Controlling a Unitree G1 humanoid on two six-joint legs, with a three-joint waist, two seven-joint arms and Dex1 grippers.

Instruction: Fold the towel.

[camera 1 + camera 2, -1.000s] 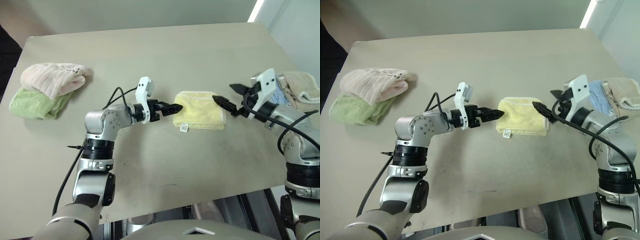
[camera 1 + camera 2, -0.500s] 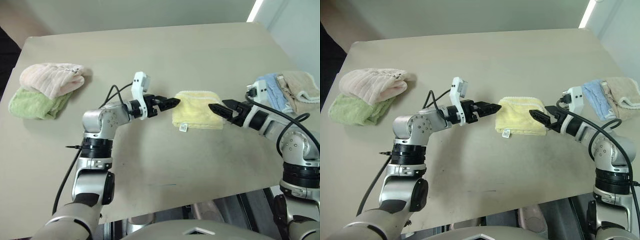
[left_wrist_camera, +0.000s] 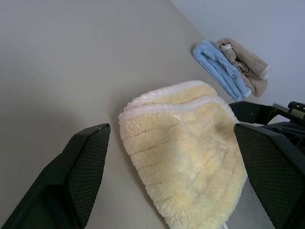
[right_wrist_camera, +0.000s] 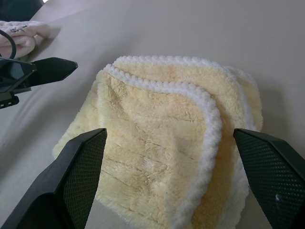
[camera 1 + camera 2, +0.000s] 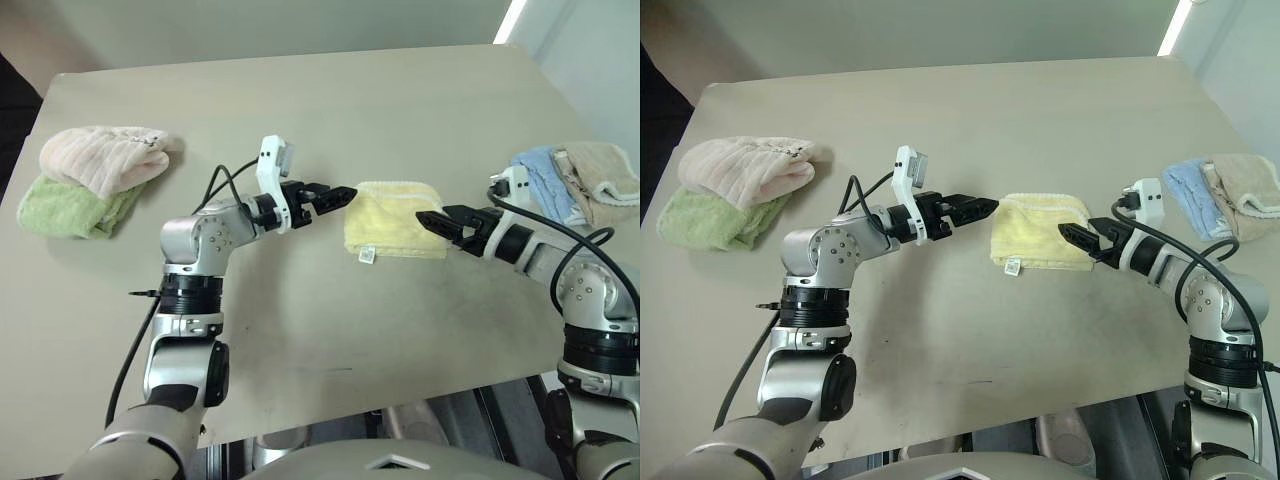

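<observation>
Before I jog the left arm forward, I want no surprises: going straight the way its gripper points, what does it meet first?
Most likely the folded yellow towel, just past the open left gripper. How high the gripper sits above the table is unclear, so it might skim over.

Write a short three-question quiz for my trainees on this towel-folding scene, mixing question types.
1. True or false: the pale yellow ribbed terry-cloth towel lies folded on the beige table.
2. Which holds the yellow towel? A) left gripper B) right gripper C) neither
3. Fill in: the pink folded towel rests on a ___ towel.

Key: 1 true. 2 C: both stand open, one at each side. 3 green.
</observation>
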